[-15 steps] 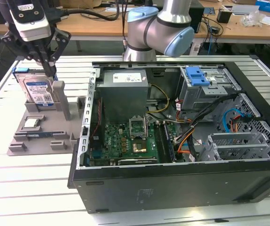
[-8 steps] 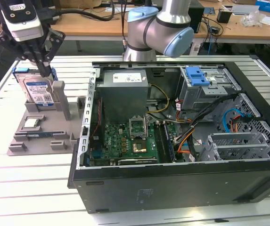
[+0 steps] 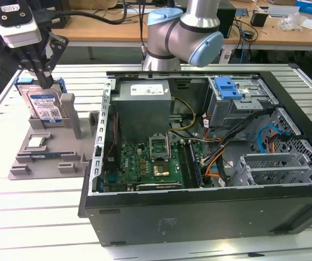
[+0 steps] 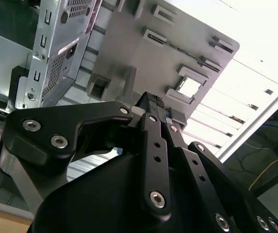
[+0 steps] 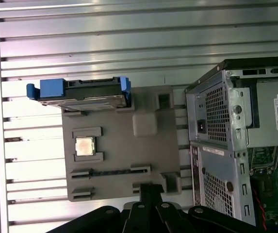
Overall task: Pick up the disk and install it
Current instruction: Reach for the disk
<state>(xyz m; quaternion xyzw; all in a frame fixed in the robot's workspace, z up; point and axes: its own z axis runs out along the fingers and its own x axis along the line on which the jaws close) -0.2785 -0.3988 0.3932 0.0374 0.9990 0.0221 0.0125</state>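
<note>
ITEM: disk (image 3: 41,106), silver w/ white-blue label, blue side rails. Stands on edge in a slot of the grey fixture tray (image 3: 57,147), outside the PC case (image 3: 199,217), just off the case wall on the exterior view's left. Not yet lifted.

ITEM: gripper (image 3: 47,81). Fingers drawn together, nothing betw. them. Hangs above the disk's top edge, outside the case on the same side. Looks apart from the disk, but depth is hard to judge.

ITEM: CPU chip (image 3: 36,142), flat in a tray pocket, outside the case, nearer the viewer than the disk.

ITEM: drive cage w/ blue latch (image 3: 229,87), inside the case at the far corner. Cable bundle (image 3: 221,157) inside the case, just below it.

RISKS (est.):
- Descent w/ fingers closed would likely strike the disk's top edge and rock it in the slot.
- A grip on one plastic rail only could let the disk tilt, slip or bind in the slot.
- Loose cables inside the case may snag or block seating.
</note>
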